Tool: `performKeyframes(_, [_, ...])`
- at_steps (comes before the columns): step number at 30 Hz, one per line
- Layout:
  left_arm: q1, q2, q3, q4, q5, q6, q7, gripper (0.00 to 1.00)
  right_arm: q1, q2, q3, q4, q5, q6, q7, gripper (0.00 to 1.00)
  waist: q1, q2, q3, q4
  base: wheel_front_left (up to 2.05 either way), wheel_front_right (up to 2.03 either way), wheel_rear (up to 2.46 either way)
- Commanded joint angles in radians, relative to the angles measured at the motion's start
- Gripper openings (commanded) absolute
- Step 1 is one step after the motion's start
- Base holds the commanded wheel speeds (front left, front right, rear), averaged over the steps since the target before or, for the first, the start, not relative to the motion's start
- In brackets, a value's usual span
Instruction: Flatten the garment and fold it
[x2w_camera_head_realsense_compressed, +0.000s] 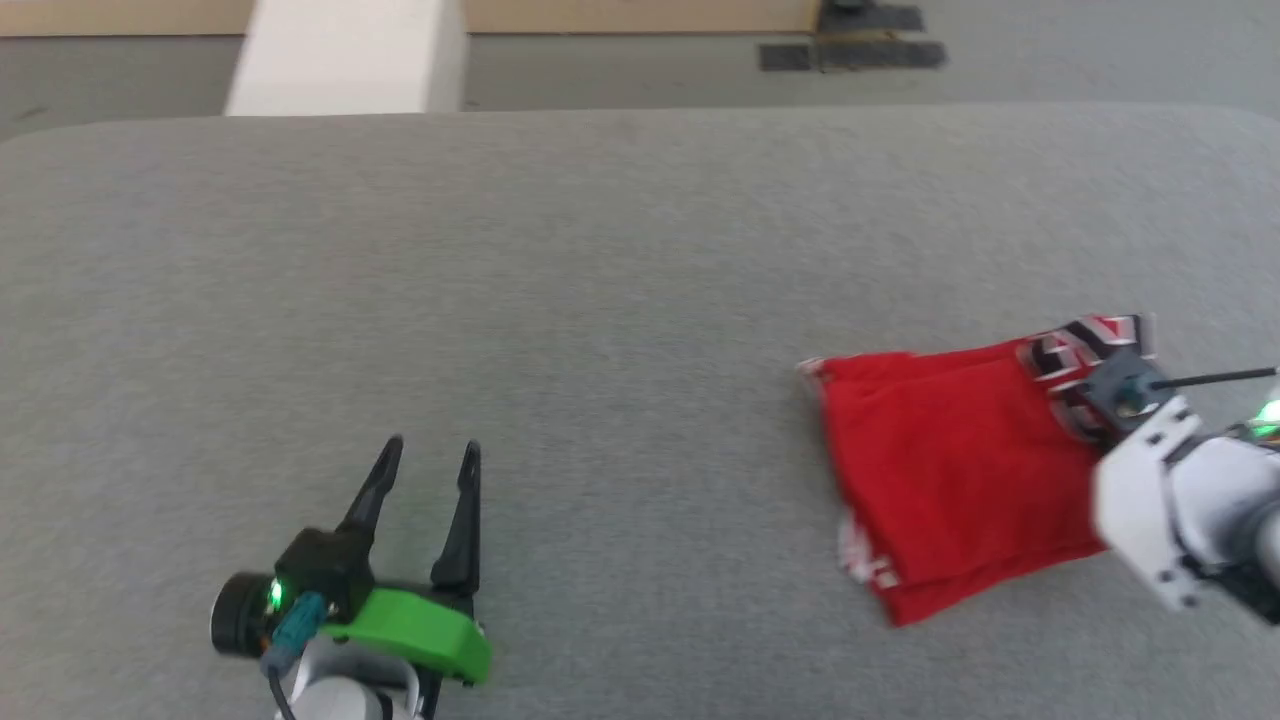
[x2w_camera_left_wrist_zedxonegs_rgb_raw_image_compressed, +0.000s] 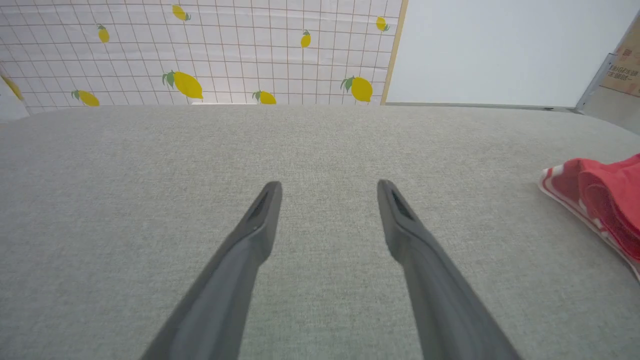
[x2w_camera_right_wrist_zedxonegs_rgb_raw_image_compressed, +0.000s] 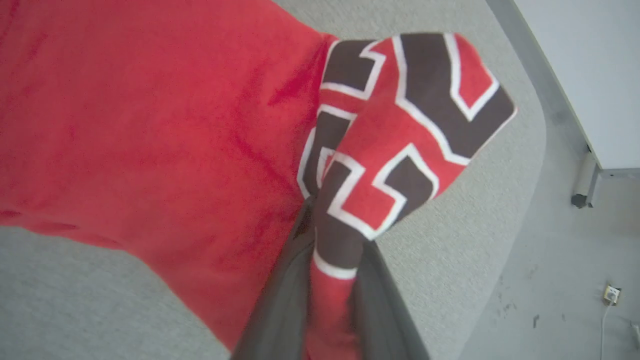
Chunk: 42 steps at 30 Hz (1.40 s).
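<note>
On table (x2w_camera_head_realsense_compressed: 600, 250) right, right hand (x2w_camera_right_wrist_zedxonegs_rgb_raw_image_compressed: 334, 250) clamps garment (x2w_camera_head_realsense_compressed: 950, 470) corner; left hand (x2w_camera_head_realsense_compressed: 432, 452) spread, well apart.

The shirt (x2w_camera_head_realsense_compressed: 950, 480) lies on the table (x2w_camera_head_realsense_compressed: 600, 250), at the right of the head view frame. The left gripper (x2w_camera_head_realsense_compressed: 430, 455) sits over the table at the lower left, well apart from the shirt. The right gripper (x2w_camera_right_wrist_zedxonegs_rgb_raw_image_compressed: 335, 240) enters from the right edge; the shirt's upper right corner lies between its fingers. The floor (x2w_camera_head_realsense_compressed: 620, 75) lies behind the table, along the top.

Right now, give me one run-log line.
right gripper: shut on garment | left gripper: open, off garment | garment: layered on table
</note>
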Motion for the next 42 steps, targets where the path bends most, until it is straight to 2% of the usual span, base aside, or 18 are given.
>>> performKeyframes(1, [-0.027, -0.003, -0.004, -0.007, -0.008, -0.007, -0.004, 1.00, -0.023, -0.035, 0.016, 0.005, 0.002, -0.002, 0.005, 0.00, 0.0000, -0.0001, 0.067, -0.081, 0.00, 0.00, 0.00])
performKeyframes(6, [-0.069, 0.013, -0.015, -0.011, -0.013, -0.007, -0.004, 1.00, -0.072, -0.171, 0.032, 0.056, 0.010, -0.002, -0.032, 0.00, 0.0000, -0.0001, 0.135, -0.120, 0.00, 0.00, 0.00])
performKeyframes(9, [-0.110, 0.026, -0.019, -0.022, -0.014, -0.007, -0.004, 1.00, -0.095, -0.223, -0.010, 0.144, 0.009, -0.002, -0.099, 0.00, 0.0000, -0.0001, 0.194, -0.124, 0.00, 0.00, 0.00])
performKeyframes(13, [-0.150, 0.040, -0.034, -0.035, -0.018, -0.007, -0.004, 1.00, -0.115, -0.257, -0.075, 0.258, -0.012, -0.002, -0.166, 0.00, 0.0000, -0.0001, 0.253, -0.111, 0.00, 0.00, 0.00])
performKeyframes(18, [-0.188, 0.056, -0.048, -0.057, -0.025, -0.007, -0.004, 1.00, -0.132, -0.270, -0.190, 0.400, -0.066, -0.002, -0.245, 0.00, 0.0000, -0.0001, 0.310, -0.083, 0.00, 0.00, 0.00])
performKeyframes(24, [-0.202, 0.063, -0.045, -0.086, -0.026, -0.007, -0.004, 1.00, -0.123, -0.218, -0.338, 0.480, -0.148, -0.002, -0.303, 0.00, 0.0000, -0.0001, 0.345, -0.063, 0.00, 0.00, 0.00])
performKeyframes(29, [-0.200, 0.062, -0.042, -0.088, -0.026, -0.007, -0.004, 1.00, -0.103, -0.171, -0.405, 0.532, -0.189, -0.002, -0.310, 0.00, 0.0000, -0.0001, 0.333, -0.053, 0.00, 0.00, 0.00])
performKeyframes(30, [-0.198, 0.060, -0.042, -0.086, -0.027, -0.007, -0.004, 1.00, -0.100, -0.162, -0.414, 0.539, -0.200, -0.002, -0.310, 0.36, 0.0000, -0.0001, 0.325, -0.052, 0.00, 0.00, 0.00])
performKeyframes(31, [-0.195, 0.059, -0.041, -0.084, -0.027, -0.007, -0.004, 1.00, -0.099, -0.157, -0.423, 0.544, -0.210, -0.002, -0.311, 1.00, 0.0000, -0.0001, 0.317, -0.052, 0.00, 0.00, 0.00])
performKeyframes(37, [-0.162, 0.047, -0.030, -0.064, -0.030, -0.007, -0.004, 1.00, -0.103, -0.129, -0.439, 0.542, -0.261, -0.002, -0.325, 1.00, 0.0000, -0.0001, 0.222, -0.055, 0.00, 0.00, 0.00])
performKeyframes(42, [-0.114, 0.033, -0.006, -0.054, -0.032, -0.007, -0.004, 1.00, -0.138, -0.093, -0.411, 0.493, -0.269, -0.002, -0.390, 1.00, 0.0000, -0.0001, 0.112, -0.055, 0.00, 0.00, 0.00])
